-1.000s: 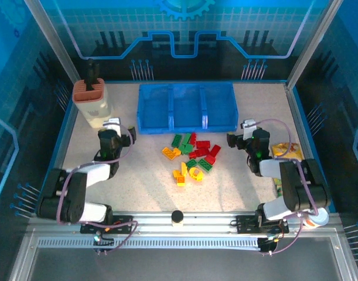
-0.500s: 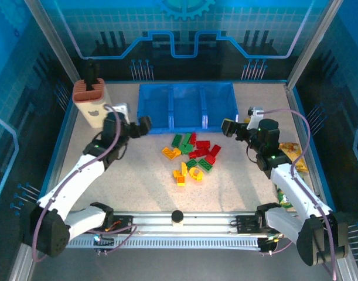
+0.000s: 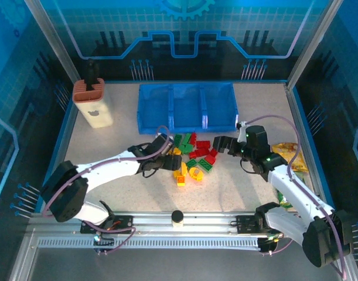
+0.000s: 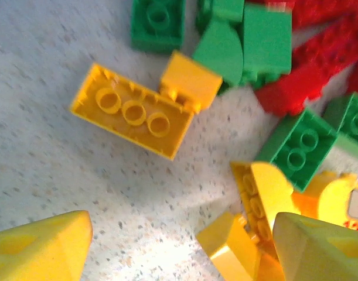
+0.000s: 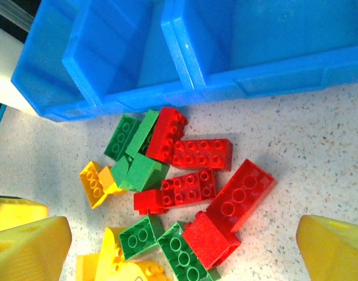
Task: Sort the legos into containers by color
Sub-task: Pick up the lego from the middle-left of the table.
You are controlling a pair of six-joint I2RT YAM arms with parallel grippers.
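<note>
Reaching in from nine o'clock of the heap, the left gripper (image 4: 180,235) hangs low over the yellow end of the bricks (image 3: 193,155), its jaws apart and gripping nothing. An upturned yellow brick (image 4: 132,111) lies loose on the speckled table (image 3: 137,187) ahead of it, and a knot of yellow pieces (image 4: 258,202) sits just inside its right-hand finger (image 4: 319,246). Opposite, at three o'clock of the heap, the right gripper (image 3: 221,144) waits with jaws spread wide and nothing held, looking down on the red bricks (image 5: 196,155) that lie jumbled with green ones. The whole heap sits on the table just short of the blue bin (image 3: 186,124), which stands at twelve o'clock with its three compartments side by side and no brick visible in any of them. Sorting appears to be at its first pick, with the left arm lining up on yellow. The next move calls for settling the jaws squarely over a single yellow piece, pinching it without dragging the touching neighbours along, then lifting it clear and carrying it toward twelve o'clock to drop in one compartment. The right arm looks placed to do the same with a red brick, though the reds are packed closely against each other.
</note>
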